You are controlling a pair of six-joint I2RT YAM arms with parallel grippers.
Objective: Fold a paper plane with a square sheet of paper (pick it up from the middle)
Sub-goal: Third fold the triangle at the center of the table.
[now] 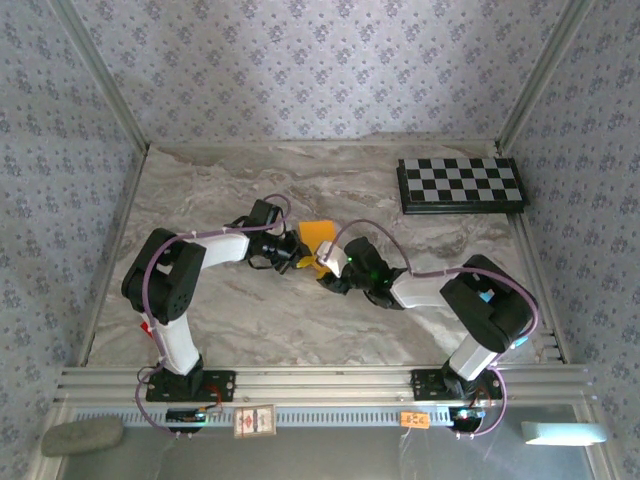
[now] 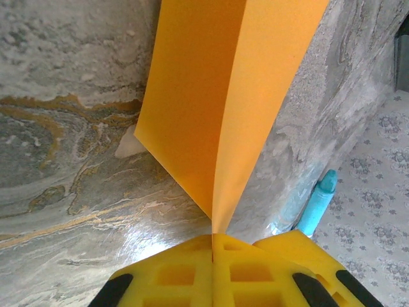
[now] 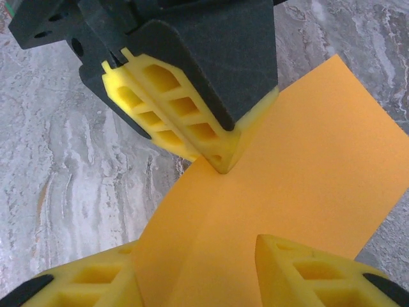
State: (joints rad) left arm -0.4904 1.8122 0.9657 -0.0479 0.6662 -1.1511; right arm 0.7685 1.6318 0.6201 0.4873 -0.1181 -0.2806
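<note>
The square sheet of paper is held at the centre of the top view, where both arms meet above the marble table. The left gripper has its jaws pressed together on the sheet. In the left wrist view the sheet rises from the pinch as two flaps meeting in a crease, which probably keeps the fold line fixed and the sheet steady for the other arm. In the right wrist view the right gripper has its jaws spread at the bottom of the frame, one finger on each side of the sheet, below the left gripper's pinch. This placement probably prepares a second grip for the next fold.
</note>
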